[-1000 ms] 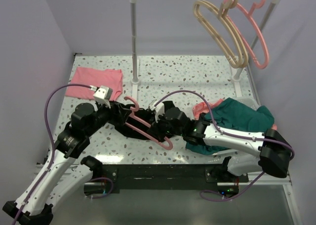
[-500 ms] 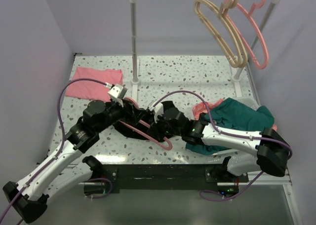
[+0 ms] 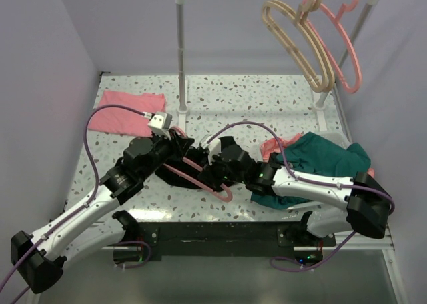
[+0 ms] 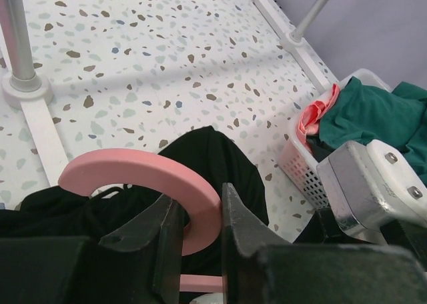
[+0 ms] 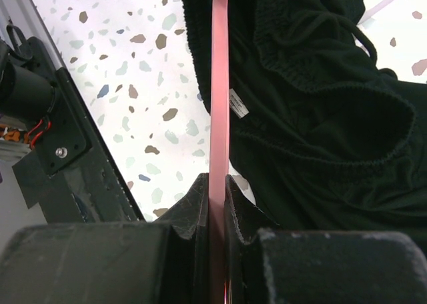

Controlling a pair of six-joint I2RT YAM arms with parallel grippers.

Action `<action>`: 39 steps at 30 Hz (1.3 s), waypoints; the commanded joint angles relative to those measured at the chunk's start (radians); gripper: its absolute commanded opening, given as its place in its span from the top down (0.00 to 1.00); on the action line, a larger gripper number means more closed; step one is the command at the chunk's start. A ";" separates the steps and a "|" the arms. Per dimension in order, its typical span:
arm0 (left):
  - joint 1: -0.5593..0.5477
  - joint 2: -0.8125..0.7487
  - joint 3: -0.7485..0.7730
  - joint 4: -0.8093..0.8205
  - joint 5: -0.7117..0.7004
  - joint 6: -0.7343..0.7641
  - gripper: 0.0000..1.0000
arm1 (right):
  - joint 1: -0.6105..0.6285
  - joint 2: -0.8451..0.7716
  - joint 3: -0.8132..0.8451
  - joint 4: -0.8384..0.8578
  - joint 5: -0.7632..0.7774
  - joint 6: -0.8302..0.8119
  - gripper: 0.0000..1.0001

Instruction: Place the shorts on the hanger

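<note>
Now the left gripper [image 4: 200, 203] is clenched on the hook of the pink hanger [image 4: 130, 168], the right gripper [image 5: 215, 185] on its thin bar. It is held up over the black shorts [image 3: 172, 177], near middle of the table [image 3: 267, 97].

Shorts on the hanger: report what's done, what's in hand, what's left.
Done: a pink hanger is held up over the black shorts on the table. In hand: the right gripper clamps its bar, and the left gripper grips its hook. Left: the shorts lie bunched on the table, not draped over the hanger; whether any part is threaded cannot be told.
</note>
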 commanded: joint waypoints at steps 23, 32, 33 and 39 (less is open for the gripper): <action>0.005 -0.125 -0.047 -0.003 -0.179 0.002 1.00 | -0.283 0.127 0.326 -0.361 -0.040 0.180 0.46; 0.004 -0.121 -0.039 0.002 -0.195 -0.001 1.00 | -0.283 0.366 0.452 -0.344 -0.023 0.203 0.53; 0.004 -0.121 -0.039 0.003 -0.202 -0.003 1.00 | -0.283 0.383 0.456 -0.341 -0.023 0.207 0.54; 0.005 -0.117 -0.030 0.049 -0.334 -0.032 1.00 | -0.283 0.375 0.414 -0.300 0.039 0.238 0.95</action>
